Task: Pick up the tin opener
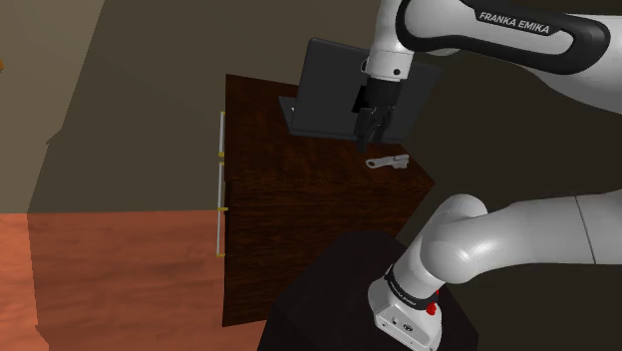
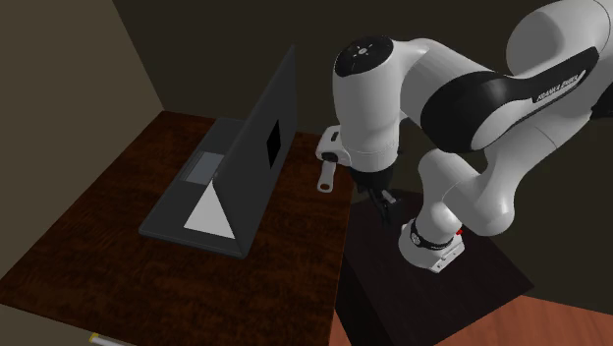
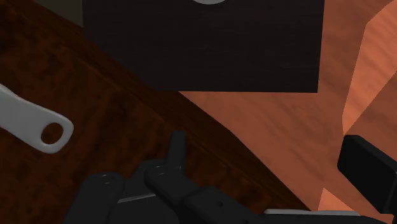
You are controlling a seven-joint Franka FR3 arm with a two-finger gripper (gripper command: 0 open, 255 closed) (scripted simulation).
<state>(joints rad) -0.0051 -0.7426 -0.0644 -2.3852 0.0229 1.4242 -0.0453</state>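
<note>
The tin opener [image 1: 389, 161] is a pale grey metal tool lying flat on the dark wooden table [image 1: 299, 209], near the edge closest to the stand. In the second exterior view the tin opener [image 2: 329, 162] lies just beside the laptop's back. My black gripper [image 1: 371, 128] hangs above the table, a little up and to the left of the opener in the shoulder view, fingers pointing down and open with nothing between them. In the wrist view the opener's handle end with its round hole [image 3: 35, 122] lies off to the side of one finger [image 3: 176, 149], outside the gap.
An open dark grey laptop [image 1: 339, 90] stands on the table behind the gripper; its screen [image 2: 265, 138] rises close to the opener. The black stand [image 1: 339, 299] sits against the table edge. Thin white rods run along the table's left side in the shoulder view. Reddish floor [image 3: 305, 133] lies below.
</note>
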